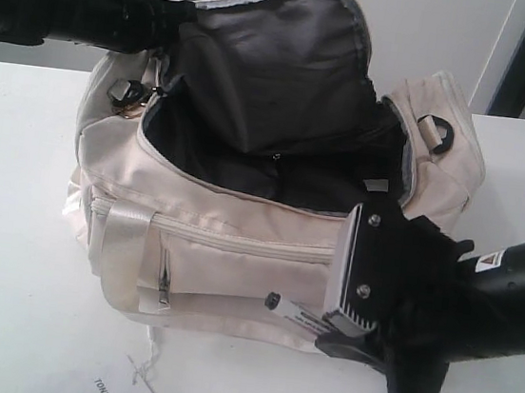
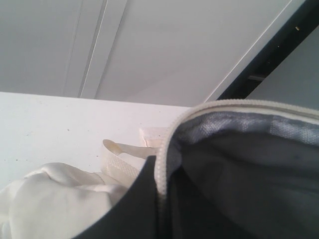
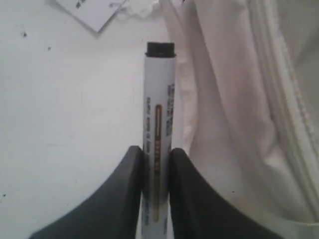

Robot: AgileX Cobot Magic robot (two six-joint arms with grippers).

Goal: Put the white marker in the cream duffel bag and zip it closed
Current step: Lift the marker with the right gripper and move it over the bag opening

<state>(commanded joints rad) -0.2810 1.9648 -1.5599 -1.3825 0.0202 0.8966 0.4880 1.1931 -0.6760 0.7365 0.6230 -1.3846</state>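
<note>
The cream duffel bag (image 1: 235, 260) stands open on the white table, its dark grey lining showing. My left gripper (image 1: 181, 16) is shut on the zipper edge of the raised lid flap (image 2: 160, 149) and holds it up at the back left. The white marker (image 1: 294, 312) is held low in front of the bag's front right corner, outside the bag. My right gripper (image 1: 327, 331) is shut on its barrel, and the dark end (image 3: 160, 49) points away from the jaws (image 3: 156, 152). The bag's cream side (image 3: 224, 99) lies right beside the marker.
A white paper tag (image 1: 126, 391) on a string lies on the table (image 1: 10, 223) in front of the bag. A webbing handle (image 1: 122, 246) hangs over the front pocket. The gold ring charm (image 1: 131, 94) hangs at the bag's left end and a black D-ring (image 1: 438, 134) sits on its right end.
</note>
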